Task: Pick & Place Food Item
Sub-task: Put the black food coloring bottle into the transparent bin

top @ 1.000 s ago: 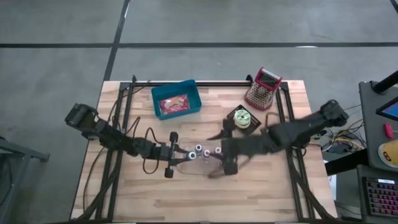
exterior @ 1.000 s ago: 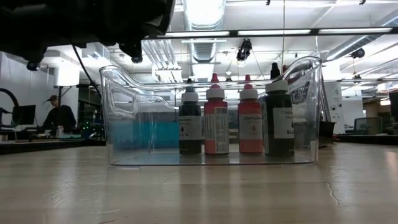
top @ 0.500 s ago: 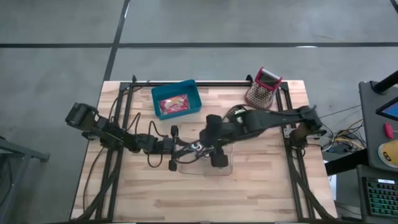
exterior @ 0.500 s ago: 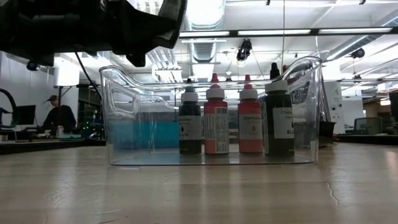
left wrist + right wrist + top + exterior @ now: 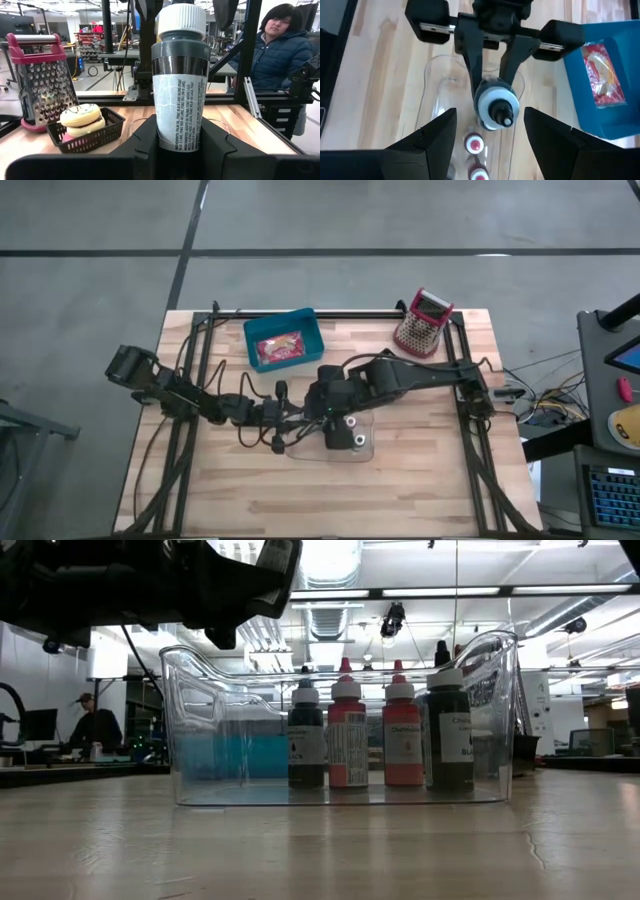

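The left gripper [image 5: 179,142] is clamping a small dropper bottle [image 5: 180,85] low on its body, holding it upright over the left end of the clear bin [image 5: 340,795] that is sitting mid-table. In the right wrist view that same bottle [image 5: 496,104] is showing from above, white collar and dark tip pointing up, pinched between the left arm's two fingers. The right gripper [image 5: 490,135] is hovering directly over it with its fingers partly open and nothing between them, so a handover or a regrasp from above looks likely. Four more bottles are standing in a row inside the bin toward its right end, two dark and two red. The bottle is looking light and stiff, a smooth plastic cylinder with a glossy printed label, so it is probably going to be slippery; squeezing it across the labelled body just under the collar should be giving the surest hold, while the narrow tip is offering too little surface. Its small base is making it easy to topple against its neighbours when it is set down. At the far side of the table a blue tray [image 5: 283,339] is holding a red packet, to the right of it a box grater [image 5: 423,322] is standing, and a little black basket [image 5: 87,131] with a frosted pastry is sitting beside the grater.
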You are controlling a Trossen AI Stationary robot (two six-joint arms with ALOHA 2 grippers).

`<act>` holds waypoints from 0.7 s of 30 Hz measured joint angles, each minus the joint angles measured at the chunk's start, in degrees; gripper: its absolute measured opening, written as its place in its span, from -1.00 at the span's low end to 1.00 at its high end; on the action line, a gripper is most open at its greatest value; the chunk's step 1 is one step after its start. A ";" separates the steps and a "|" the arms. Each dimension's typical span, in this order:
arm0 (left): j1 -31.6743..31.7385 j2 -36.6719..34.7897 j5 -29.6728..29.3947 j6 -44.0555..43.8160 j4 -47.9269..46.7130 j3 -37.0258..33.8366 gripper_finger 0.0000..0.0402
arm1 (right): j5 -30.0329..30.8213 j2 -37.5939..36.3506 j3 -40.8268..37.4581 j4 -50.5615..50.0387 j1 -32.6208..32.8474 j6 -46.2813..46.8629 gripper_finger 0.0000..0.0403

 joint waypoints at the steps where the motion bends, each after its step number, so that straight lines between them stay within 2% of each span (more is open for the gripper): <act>1: 0.00 0.00 0.04 0.00 -0.02 0.00 -0.54 | 0.00 -0.10 0.00 -0.38 0.00 -0.01 0.13; 21: 0.07 0.00 0.02 -0.40 -0.03 0.02 -0.54 | -0.03 0.33 -0.17 2.24 -0.27 -1.28 0.08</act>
